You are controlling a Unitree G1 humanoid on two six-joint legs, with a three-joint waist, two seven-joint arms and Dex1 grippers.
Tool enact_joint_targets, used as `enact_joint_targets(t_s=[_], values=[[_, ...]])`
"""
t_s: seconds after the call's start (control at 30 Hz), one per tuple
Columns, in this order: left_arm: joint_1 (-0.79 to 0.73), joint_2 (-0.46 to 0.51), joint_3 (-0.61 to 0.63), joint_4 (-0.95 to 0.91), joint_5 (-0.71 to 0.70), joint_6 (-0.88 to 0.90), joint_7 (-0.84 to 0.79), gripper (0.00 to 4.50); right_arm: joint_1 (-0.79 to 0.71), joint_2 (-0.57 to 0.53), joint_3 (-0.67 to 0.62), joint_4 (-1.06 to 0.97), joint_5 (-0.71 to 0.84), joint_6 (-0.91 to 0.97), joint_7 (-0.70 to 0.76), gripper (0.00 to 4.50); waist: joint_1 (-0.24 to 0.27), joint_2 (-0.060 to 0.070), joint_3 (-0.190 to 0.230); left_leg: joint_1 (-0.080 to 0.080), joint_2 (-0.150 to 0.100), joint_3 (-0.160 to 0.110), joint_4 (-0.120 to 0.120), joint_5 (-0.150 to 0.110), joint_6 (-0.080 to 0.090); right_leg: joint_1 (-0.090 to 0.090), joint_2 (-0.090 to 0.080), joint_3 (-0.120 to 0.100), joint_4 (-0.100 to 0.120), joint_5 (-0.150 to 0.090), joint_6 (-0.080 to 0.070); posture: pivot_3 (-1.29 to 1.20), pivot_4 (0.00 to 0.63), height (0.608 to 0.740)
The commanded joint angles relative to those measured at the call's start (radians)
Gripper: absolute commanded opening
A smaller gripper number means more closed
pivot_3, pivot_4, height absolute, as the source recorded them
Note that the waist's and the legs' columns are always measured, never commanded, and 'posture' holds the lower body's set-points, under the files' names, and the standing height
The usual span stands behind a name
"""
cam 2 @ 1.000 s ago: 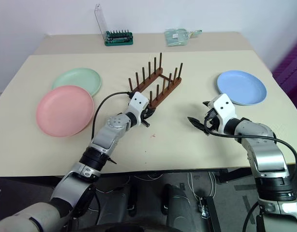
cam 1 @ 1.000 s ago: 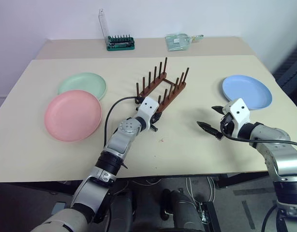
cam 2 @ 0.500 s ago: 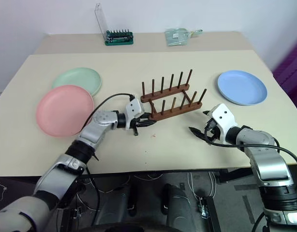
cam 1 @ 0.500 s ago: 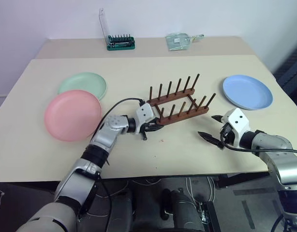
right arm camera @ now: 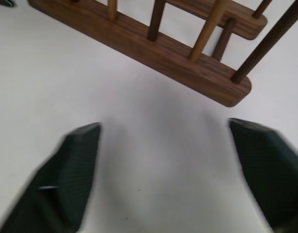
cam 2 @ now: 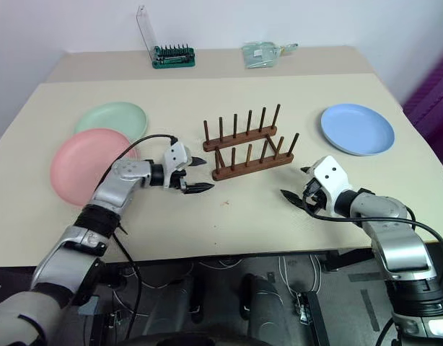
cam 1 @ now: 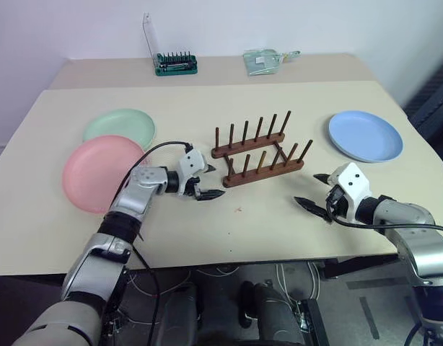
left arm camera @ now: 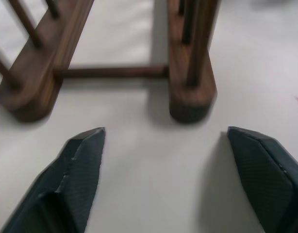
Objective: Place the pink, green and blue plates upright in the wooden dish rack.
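Plates lie flat on the beige table point(cam 1: 294, 238): pink round plate point(cam 1: 99, 173) overlapping the green one point(cam 1: 120, 124), blue plate point(cam 1: 366, 135) far right. Dark reddish-brown wooden dish rack point(cam 1: 257, 153) stands mid-table, empty. Left gripper point(cam 1: 205, 180) points at its end, jaws spread; right gripper point(cam 1: 313, 192), jaws spread, nearby.

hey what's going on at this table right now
A two-armed robot is setting up to load plates into the wooden dish rack, which stands empty mid-table. Its left gripper is open just off the rack's left end, holding nothing. The right gripper is open too, near the rack's right end, also holding nothing. The pink plate and green plate lie flat on the left, the green partly under the pink, and the blue plate lies flat on the right.
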Motion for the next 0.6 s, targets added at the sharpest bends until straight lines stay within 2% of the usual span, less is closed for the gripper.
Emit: enact_joint_targets(t_s=[0.03,0.1,0.17,0.27,0.4,0.6], values=[[0.113,0.044,-0.032,-0.235,-0.045,0.136,-0.057,2.47,-0.046,0.020,0.046,0.015,-0.033,-0.005,-0.020,2.18,-0.010,0.000,0.000,0.000,0.000,0.000,0.000,0.000,0.000,0.000,0.000,0.000,0.000,0.000,0.000,0.00,0.150,0.730],[0.140,0.029,-0.062,-0.312,-0.020,0.168,-0.015,1.42,-0.069,0.040,0.077,0.035,-0.054,0.000,-0.040,1.04,-0.006,0.000,0.000,0.000,0.000,0.000,0.000,0.000,0.000,0.001,-0.001,0.000,0.000,0.000,0.000,0.00,0.150,0.730],[0.144,0.001,-0.120,-0.347,0.066,0.136,0.058,1.41,-0.108,0.066,0.121,0.077,-0.098,0.007,-0.074,0.04,0.001,0.001,0.000,0.000,0.000,-0.001,0.001,0.000,0.000,0.001,-0.001,0.000,0.000,-0.002,-0.003,0.00,0.150,0.730],[0.131,-0.044,-0.166,-0.349,0.127,0.186,0.134,1.41,-0.165,0.102,0.160,0.147,-0.143,0.026,-0.120,0.04,0.019,0.001,-0.001,0.000,-0.001,0.000,0.002,0.000,0.000,0.002,-0.002,0.001,0.000,-0.002,-0.003,0.00,0.150,0.730],[0.106,-0.123,-0.166,-0.290,0.182,0.255,0.283,1.41,-0.227,0.140,0.185,0.222,-0.188,0.035,-0.168,0.04,0.022,0.002,-0.002,0.000,-0.002,0.000,0.004,0.000,0.000,0.004,-0.002,0.001,0.000,-0.002,-0.003,0.00,0.150,0.730],[0.042,-0.167,-0.119,-0.090,0.252,0.226,0.506,1.41,-0.298,0.196,0.202,0.314,-0.239,-0.004,-0.230,0.04,0.014,0.002,-0.005,0.002,-0.001,-0.002,0.011,0.000,0.001,0.010,0.000,-0.001,0.002,-0.001,-0.002,0.00,0.150,0.730]])
